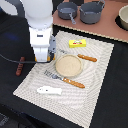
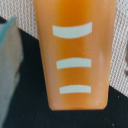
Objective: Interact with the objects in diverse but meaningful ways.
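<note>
A golden bread loaf (image 2: 75, 55) with three white slashes fills the wrist view, very close, lying over the black table and the mat's edge. In the exterior view the arm hides it. My gripper (image 1: 42, 59) hangs low over the striped mat's left edge (image 1: 30, 75); its jaws are hidden. A blurred grey shape (image 2: 6, 70) at the wrist view's edge may be a finger. On the mat lie a yellow butter block (image 1: 77, 43), a white fish (image 1: 49, 90), an orange-handled knife (image 1: 86, 58) and an orange-handled fork (image 1: 67, 80). A red-brown sausage (image 1: 20, 65) lies on the black table, on the exterior view's left of the gripper.
A round tan plate (image 1: 67, 65) sits mid-mat between knife and fork. Two grey pans (image 1: 67, 10) (image 1: 92, 11) stand on a brown board (image 1: 107, 27) at the back. A pale bowl (image 1: 123, 17) is at the exterior view's far right. A black cable (image 1: 12, 59) runs beside the sausage.
</note>
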You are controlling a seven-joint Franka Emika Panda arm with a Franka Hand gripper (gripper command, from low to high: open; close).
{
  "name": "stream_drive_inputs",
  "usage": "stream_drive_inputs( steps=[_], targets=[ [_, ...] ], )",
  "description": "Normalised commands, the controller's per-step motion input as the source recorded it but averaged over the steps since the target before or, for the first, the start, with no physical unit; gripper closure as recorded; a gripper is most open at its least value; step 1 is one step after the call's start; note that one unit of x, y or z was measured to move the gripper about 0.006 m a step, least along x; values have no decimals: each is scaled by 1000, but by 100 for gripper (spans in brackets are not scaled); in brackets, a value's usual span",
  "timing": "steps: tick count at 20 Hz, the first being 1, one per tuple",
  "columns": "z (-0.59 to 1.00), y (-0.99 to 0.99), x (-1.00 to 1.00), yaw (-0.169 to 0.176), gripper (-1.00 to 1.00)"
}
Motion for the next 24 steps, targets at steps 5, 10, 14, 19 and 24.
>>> stream_drive_inputs(
  steps=[5,10,14,19,24],
  targets=[
    [524,-70,-262,-70,-100],
    [412,-288,-485,-124,-100],
    [201,-333,-555,-111,-100],
    [45,-357,-541,-108,-100],
    [11,-413,-334,-149,-100]
  ],
)
